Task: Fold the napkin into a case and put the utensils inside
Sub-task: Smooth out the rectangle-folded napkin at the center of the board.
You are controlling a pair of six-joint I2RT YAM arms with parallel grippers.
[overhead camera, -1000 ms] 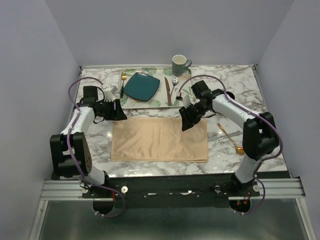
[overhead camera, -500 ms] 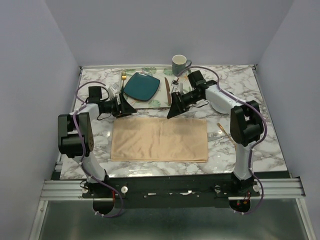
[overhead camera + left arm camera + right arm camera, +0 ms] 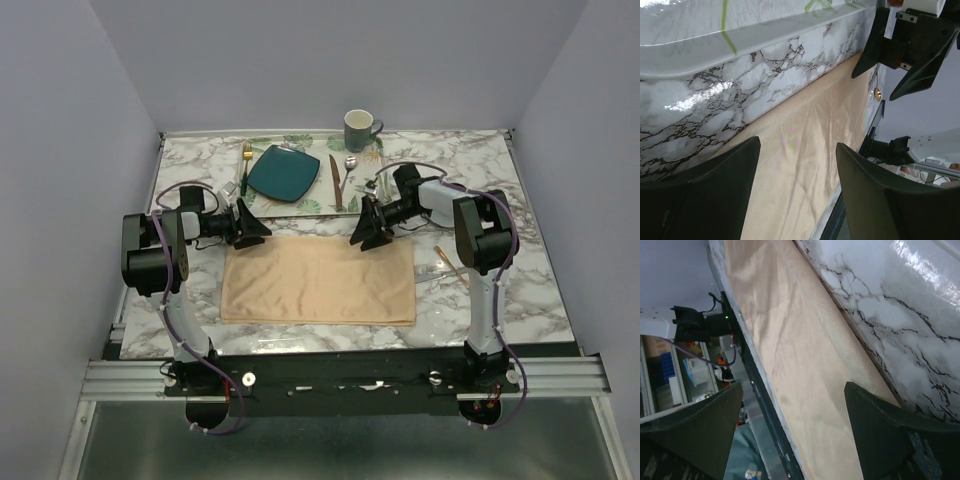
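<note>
Peach napkin (image 3: 318, 280) lies flat mid-table as a wide rectangle, probably one fold done and the case unfinished, with left gripper (image 3: 263, 235) and right gripper (image 3: 357, 241) at its far corners, fingers spread and empty, spoon (image 3: 446, 259) outside.

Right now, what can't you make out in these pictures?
- Gold spoon: top view, bowl hidden behind the right arm.
- Napkin: both wrist views, cut off at the bottom edge.
</note>
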